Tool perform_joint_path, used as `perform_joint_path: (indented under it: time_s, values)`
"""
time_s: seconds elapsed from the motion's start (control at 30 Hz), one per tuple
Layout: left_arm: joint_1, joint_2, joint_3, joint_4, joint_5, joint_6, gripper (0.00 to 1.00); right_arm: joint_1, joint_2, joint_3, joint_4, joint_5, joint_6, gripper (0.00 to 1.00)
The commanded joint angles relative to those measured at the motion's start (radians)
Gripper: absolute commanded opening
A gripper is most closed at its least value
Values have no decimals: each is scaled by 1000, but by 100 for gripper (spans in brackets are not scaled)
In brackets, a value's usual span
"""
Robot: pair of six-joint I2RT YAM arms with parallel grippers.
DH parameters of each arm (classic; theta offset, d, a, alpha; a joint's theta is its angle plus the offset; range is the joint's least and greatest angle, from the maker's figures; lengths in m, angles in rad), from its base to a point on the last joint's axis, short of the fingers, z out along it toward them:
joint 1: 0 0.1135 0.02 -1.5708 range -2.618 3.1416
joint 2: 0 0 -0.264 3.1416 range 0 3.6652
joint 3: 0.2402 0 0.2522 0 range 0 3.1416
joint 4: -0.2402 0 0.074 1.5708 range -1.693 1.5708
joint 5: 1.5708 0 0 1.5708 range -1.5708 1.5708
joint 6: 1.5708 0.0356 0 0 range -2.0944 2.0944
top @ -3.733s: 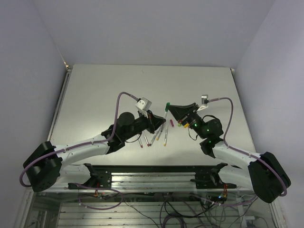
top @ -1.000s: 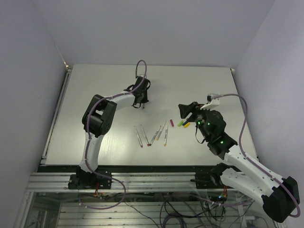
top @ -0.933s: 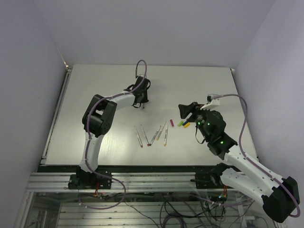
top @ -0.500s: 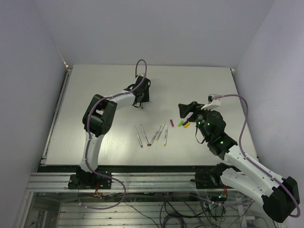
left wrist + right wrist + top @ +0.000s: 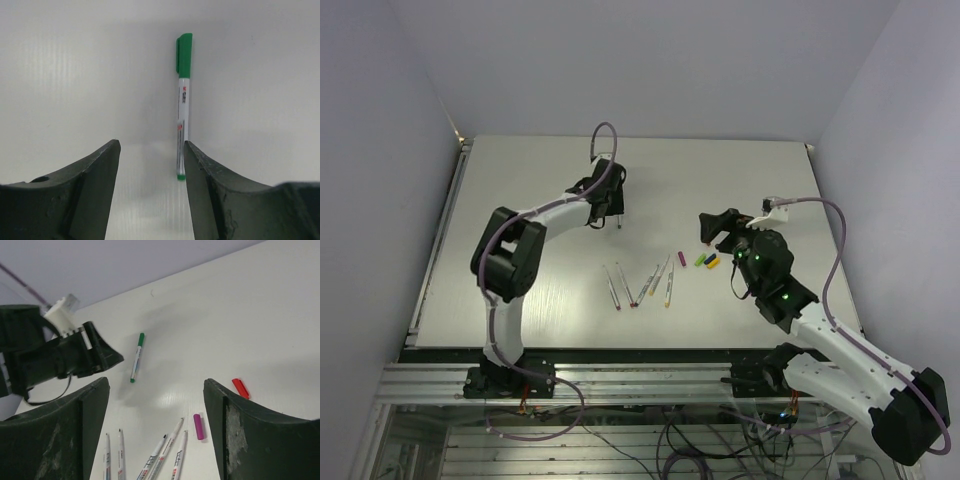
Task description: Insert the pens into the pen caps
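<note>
Left jaws stood wide and empty over the capped green pen (image 5: 182, 115), apparently set aside finished at the desk's (image 5: 520, 180) upper centre. Right jaws gaped empty above the loose caps, right of centre.

The green-capped pen (image 5: 183, 107) carries small red print on its barrel, too blurred to read.

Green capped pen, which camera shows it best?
Left wrist: the green capped pen lies whole and close, cap and print clear, framed by the open left gripper. Right wrist shows it whole but small; top external barely shows it.
</note>
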Motion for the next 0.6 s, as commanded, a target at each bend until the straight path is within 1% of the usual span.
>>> perform_joint_path:
  time_s: [0.0, 0.07, 0.13, 0.23, 0.3, 0.37, 0.47, 0.57]
  values:
    - [4, -161, -91, 50, -1, -5, 64, -8, -20, 15, 19, 64, -6, 71]
    - [3, -213, -132, 51, 42, -13, 65, -9, -21, 18, 9, 84, -26, 64]
    - [-1, -263, -185, 54, 73, -17, 65, -9, -18, 21, -8, 109, -37, 61]
    - [-25, -334, -283, 44, 78, -37, 65, -9, -11, 20, -45, 145, -38, 60]
    - [-59, -385, -359, 27, 65, -56, 63, -9, -10, 9, -59, 164, -30, 60]
    - [-110, -424, -416, -9, 36, -73, 61, -10, -15, -5, -64, 173, -21, 60]
    - [-191, -478, -487, -65, -10, -110, 60, -11, -23, -19, -76, 181, -18, 61]
    - [-253, -528, -550, -83, 1, -160, 60, -11, -31, -27, -93, 188, -14, 60]
